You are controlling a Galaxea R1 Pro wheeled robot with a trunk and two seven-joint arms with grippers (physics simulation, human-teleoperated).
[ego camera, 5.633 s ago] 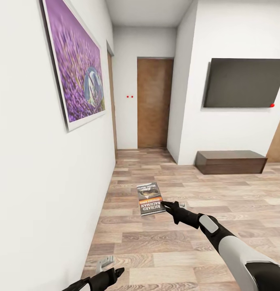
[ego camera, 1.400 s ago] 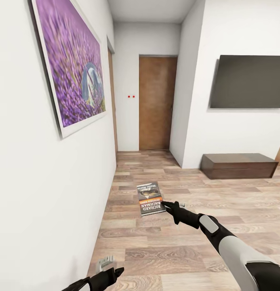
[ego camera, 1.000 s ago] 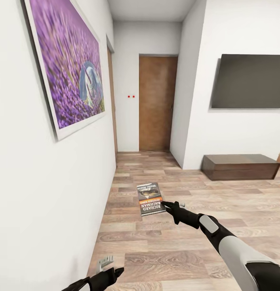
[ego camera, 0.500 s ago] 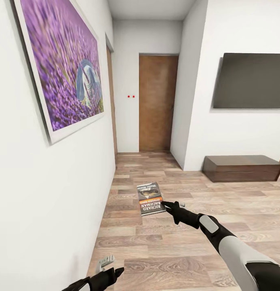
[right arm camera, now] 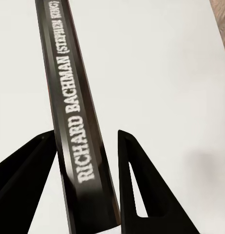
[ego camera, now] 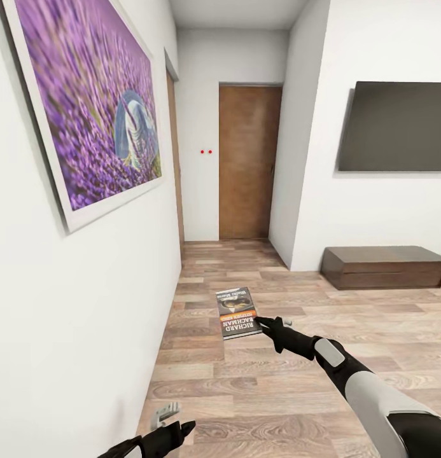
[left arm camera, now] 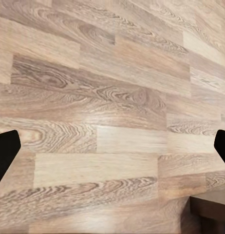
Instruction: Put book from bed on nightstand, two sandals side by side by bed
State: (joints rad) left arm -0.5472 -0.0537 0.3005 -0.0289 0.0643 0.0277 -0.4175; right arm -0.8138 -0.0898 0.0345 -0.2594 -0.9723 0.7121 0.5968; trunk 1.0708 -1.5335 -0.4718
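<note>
The right gripper (ego camera: 263,324) is clamped on the book (ego camera: 238,312), its two dark fingers (right arm camera: 134,180) pinching the spine edge so that the white "RICHARD BACHMAN" lettering runs straight up between them in the right wrist view. From the head view the book is carried out in front of the robot, flat and cover-up, above the wood floor (ego camera: 258,381) — a hold that probably keeps the thin paperback level and in sight while the base travels. So the book is in the air, off the bed, and not yet on a nightstand; the frames show a hallway-like stretch, so I judge this a transit step with the placing still ahead. The left gripper (ego camera: 170,425) hangs low beside the left wall (ego camera: 86,318), its fingers spread apart and empty; its wrist view looks down at bare floorboards between the two dark tips. Ahead stand a brown door (ego camera: 247,162), a wall-mounted TV (ego camera: 395,126) and a low dark cabinet (ego camera: 382,267) beneath it. Against the earlier frames, the purple painting (ego camera: 86,108) looms larger and closer to the left edge, the TV and cabinet have slid rightward, and the door stands a little larger — the whole picture has shifted, which reads as the camera advancing along the wall, not the things moving. The book and right arm sit in the same spot in the view throughout, the grip unchanged.
</note>
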